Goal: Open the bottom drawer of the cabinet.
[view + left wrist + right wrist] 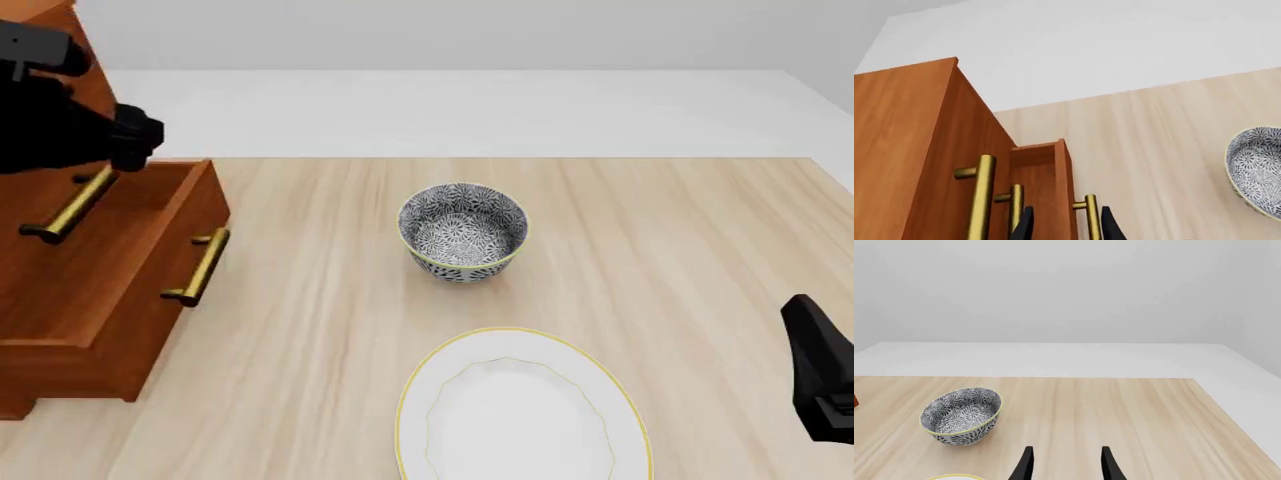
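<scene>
pale wood table (694, 230), white floor, walls perhaps grey.

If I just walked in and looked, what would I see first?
First, the big reddish-brown cabinet at the table's left edge, with its bottom drawer pulled partway out and brass handles shining. Then the black and white patterned bowl in the middle of the table, with a white plate in front of it, nearer the camera. The left claw sits above the open drawer.
</scene>
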`<action>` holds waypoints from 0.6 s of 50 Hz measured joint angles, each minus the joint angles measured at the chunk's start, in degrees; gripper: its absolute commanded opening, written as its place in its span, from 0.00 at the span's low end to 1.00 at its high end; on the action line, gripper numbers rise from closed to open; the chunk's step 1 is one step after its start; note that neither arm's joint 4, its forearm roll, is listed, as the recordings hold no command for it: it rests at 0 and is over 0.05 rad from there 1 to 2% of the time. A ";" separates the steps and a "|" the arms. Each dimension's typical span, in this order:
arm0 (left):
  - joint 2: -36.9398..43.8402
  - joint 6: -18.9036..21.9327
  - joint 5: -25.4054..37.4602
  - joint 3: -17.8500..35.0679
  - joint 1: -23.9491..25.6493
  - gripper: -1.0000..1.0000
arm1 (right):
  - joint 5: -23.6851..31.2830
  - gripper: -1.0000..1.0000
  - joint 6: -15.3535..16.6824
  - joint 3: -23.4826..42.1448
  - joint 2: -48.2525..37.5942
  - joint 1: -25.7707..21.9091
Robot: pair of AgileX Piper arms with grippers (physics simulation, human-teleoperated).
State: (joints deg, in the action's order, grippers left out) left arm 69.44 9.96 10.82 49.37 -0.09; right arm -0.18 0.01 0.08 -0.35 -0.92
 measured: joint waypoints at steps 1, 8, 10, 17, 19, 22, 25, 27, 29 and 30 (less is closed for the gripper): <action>0.06 -0.35 -0.03 -0.18 -0.17 1.00 | 0.00 1.00 0.00 0.00 0.00 0.00; 0.50 -2.84 -0.33 -1.58 -1.05 1.00 | 0.00 1.00 0.00 0.00 0.00 0.00; 0.58 -3.48 -0.46 -2.02 -1.24 1.00 | 0.00 1.00 0.00 0.00 0.00 0.00; 1.16 -5.05 -1.04 -3.56 -1.58 1.00 | 0.00 1.00 0.00 0.00 0.00 0.00; 1.43 -5.48 -1.22 -3.94 -1.68 1.00 | 0.00 1.00 0.00 0.00 0.00 0.00; 1.89 -5.92 -1.58 -4.56 -1.72 1.00 | 0.00 1.00 0.00 0.00 0.00 0.00; 2.32 -6.22 -1.97 -5.19 -1.75 1.00 | 0.00 1.00 0.00 0.00 0.00 0.00; 2.60 -6.38 -2.22 -5.58 -1.78 1.00 | 0.00 1.00 0.00 0.00 0.00 0.00; 2.86 -6.52 -2.48 -5.99 -1.81 1.00 | 0.00 1.00 0.00 0.00 0.00 0.00; 2.98 -6.59 -2.60 -6.19 -1.83 1.00 | 0.00 1.00 0.00 0.00 0.00 0.00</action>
State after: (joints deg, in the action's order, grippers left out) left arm 72.41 3.37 8.22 43.17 -1.92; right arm -0.18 0.01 0.08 -0.35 -0.92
